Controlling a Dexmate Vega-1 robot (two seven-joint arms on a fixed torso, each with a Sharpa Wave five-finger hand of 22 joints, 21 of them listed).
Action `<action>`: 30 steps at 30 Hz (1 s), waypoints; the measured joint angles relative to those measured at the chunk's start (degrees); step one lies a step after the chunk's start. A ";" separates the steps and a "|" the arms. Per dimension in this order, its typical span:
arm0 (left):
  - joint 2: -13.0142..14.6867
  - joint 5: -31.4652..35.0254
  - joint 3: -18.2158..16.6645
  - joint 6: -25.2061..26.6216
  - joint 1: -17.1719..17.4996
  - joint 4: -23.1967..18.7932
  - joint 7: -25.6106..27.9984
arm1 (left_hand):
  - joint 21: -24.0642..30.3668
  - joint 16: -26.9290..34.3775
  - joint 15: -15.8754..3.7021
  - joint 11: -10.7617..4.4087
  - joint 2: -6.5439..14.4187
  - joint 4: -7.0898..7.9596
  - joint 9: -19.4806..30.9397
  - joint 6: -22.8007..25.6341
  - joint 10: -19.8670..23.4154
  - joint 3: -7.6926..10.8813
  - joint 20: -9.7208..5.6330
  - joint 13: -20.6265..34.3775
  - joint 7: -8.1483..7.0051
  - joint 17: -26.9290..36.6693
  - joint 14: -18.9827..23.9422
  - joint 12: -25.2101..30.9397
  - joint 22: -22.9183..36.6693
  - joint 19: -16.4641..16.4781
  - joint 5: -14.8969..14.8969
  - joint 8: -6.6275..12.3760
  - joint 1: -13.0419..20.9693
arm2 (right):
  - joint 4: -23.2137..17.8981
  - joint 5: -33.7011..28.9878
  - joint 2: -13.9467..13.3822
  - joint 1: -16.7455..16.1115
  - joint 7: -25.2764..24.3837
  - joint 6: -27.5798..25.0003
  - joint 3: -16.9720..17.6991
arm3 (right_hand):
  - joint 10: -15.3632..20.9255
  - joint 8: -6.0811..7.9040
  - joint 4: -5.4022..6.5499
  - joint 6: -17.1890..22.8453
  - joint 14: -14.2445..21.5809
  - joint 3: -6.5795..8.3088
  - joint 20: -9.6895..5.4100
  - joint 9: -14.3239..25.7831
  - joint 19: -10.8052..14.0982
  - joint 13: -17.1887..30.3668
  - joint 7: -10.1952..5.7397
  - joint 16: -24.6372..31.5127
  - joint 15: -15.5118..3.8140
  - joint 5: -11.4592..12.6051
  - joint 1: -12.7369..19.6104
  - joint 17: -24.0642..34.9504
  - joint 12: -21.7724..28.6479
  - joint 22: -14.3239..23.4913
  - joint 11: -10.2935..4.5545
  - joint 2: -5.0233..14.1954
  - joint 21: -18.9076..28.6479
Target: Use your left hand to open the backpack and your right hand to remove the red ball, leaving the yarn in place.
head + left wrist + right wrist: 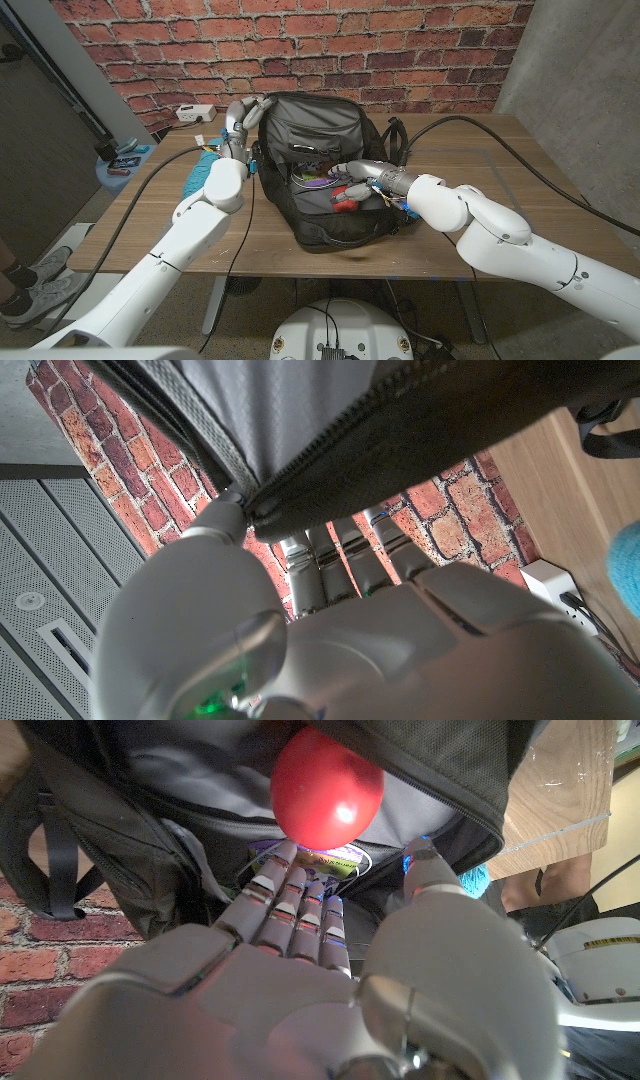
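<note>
the backpack (320,165) lies open on the worktop (500,200), its flap pinched up by the left hand (240,120). the right hand (352,172) reaches inside, fingers stretched toward the red ball (325,785); whether they touch it is unclear. the yarn is hard to make out.

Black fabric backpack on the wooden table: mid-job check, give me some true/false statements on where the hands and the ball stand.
1. The left hand grips the flap of the black fabric backpack, holding it open. True.
2. The right hand waits on the wooden table beside the backpack. False: it reaches into the open backpack.
3. The shiny red ball is inside the backpack, just beyond the right hand's fingers. True.
4. The red ball is already enclosed in the right hand. False: in the right wrist view the fingers are extended toward it, not wrapped around it.
</note>
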 measured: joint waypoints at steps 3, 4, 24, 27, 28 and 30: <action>0.00 0.02 -0.01 -0.26 0.13 0.00 0.00 | 0.00 0.00 0.00 -0.12 0.00 0.00 0.00 -0.29 0.12 0.00 0.00 0.00 0.29 0.03 0.00 0.00 0.00 0.00 0.00 0.09 0.00 | 0.65 -0.14 -0.12 0.02 0.11 1.15 -0.04 | 0.00 0.00 0.00 0.00 0.00 0.00 0.01 0.00 0.00 0.00 0.00 0.00 0.00 0.00 0.00 0.00 0.00 -0.02 0.00 0.00 -0.04; -0.01 0.03 -0.02 -0.32 0.18 0.00 0.00 | 0.00 0.00 0.00 -0.12 0.00 0.00 0.00 -0.29 0.12 0.00 0.00 0.00 0.29 0.03 0.00 0.00 0.00 0.00 0.00 0.09 0.00 | 0.78 -0.22 -0.16 0.02 0.16 1.55 -0.04 | 0.00 0.00 0.00 0.00 0.00 0.00 0.01 0.00 -0.01 0.00 0.00 0.00 0.00 0.00 0.00 0.00 0.00 -0.01 0.00 0.00 -0.04; -0.39 1.44 0.34 -1.27 0.60 -0.04 0.56 | 0.22 0.00 0.00 -0.12 -0.08 -0.24 -0.25 -0.29 0.12 -0.24 0.00 0.15 0.28 0.01 0.00 0.01 -0.01 0.00 -0.01 0.09 0.08 | 3.37 -4.24 -0.88 -0.45 0.93 8.95 0.25 | -0.41 0.00 0.16 -0.40 0.00 -0.16 -0.10 0.00 -0.31 0.22 -0.41 0.00 0.00 0.40 0.00 -0.01 0.00 -0.01 -0.41 0.00 -0.28; -0.46 1.81 0.46 -1.31 0.65 -0.17 0.66 | 0.22 0.00 0.00 -0.12 -0.08 -0.23 -0.42 -0.29 0.12 -0.24 0.00 0.15 0.28 0.01 0.00 0.01 -0.01 0.00 -0.02 0.09 0.09 | 3.62 -5.47 -0.88 -0.63 1.19 10.44 0.57 | -0.41 0.00 0.16 -0.40 0.00 -0.15 -0.10 0.00 -0.30 0.27 -0.41 0.00 0.00 0.40 0.00 0.15 0.00 -0.01 -0.41 0.00 -0.28; -0.47 1.86 0.47 -1.32 0.67 -0.20 0.67 | 0.22 0.00 0.00 -0.12 -0.08 -0.23 -0.51 -0.29 0.12 -0.24 0.00 0.15 0.28 0.01 0.00 0.01 -0.01 0.00 -0.05 0.09 0.08 | 3.63 -5.57 -0.88 -0.65 1.22 10.55 0.61 | -0.41 0.00 0.16 -0.40 0.00 -0.15 -0.10 0.00 -0.30 0.27 -0.41 0.00 0.00 0.40 0.00 0.24 0.00 0.00 -0.41 0.00 -0.28; -0.51 2.00 0.52 -1.32 0.73 -0.27 0.70 | 0.22 0.00 0.00 -0.12 -0.08 -0.23 -0.51 -0.29 0.12 -0.24 0.00 0.15 0.28 0.01 0.00 0.01 -0.01 0.00 -0.05 0.09 0.09 | 3.68 -6.24 -0.82 -0.83 1.39 11.16 0.96 | -0.41 0.00 0.32 -0.40 0.00 -0.32 -0.11 0.00 -0.29 0.26 -0.41 0.00 0.00 0.40 0.00 0.27 0.00 0.02 -0.41 0.00 -0.27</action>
